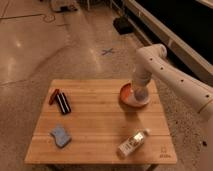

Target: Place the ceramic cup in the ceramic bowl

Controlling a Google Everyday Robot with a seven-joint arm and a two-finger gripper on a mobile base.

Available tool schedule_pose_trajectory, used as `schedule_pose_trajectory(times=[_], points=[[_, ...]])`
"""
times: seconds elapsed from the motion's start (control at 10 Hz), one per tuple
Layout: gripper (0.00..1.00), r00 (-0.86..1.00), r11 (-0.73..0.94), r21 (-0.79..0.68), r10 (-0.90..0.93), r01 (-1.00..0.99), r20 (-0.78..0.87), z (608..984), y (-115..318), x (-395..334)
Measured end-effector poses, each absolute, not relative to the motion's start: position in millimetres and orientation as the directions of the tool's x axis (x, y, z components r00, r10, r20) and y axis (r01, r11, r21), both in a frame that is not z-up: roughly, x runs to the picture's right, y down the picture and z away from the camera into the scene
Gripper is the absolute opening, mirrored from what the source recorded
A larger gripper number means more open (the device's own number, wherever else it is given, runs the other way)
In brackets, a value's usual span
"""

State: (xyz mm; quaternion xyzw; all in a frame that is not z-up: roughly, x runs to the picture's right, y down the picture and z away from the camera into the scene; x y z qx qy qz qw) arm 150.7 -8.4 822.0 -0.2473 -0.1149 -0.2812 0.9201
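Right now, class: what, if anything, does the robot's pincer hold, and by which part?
It cannot be told. The pincer is down over the ceramic bowl at the table's right rear, and the ceramic cup cannot be made out apart from it.

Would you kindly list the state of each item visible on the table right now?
Ceramic bowl: upright, at table's far right edge.
Ceramic cup: over the bowl, at the tool.
Tool: down over the bowl.
Plastic bottle: lying on its side.
Blue sponge: flat on table.

End effector [140, 95] over ceramic bowl [128, 93] at table's [100, 125] right rear, bottle [133, 142] in front.
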Motion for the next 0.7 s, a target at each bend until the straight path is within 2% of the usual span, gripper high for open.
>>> schedule_pose_trajectory(times=[0.1, 0.7], points=[[0.62, 0.815, 0.721, -0.387, -0.462, 0.575, 0.351, 827.2, -12.0, 145.8], [0.62, 0.801, 0.706, -0.384, -0.484, 0.595, 0.351, 837.0, -2.2, 140.8]])
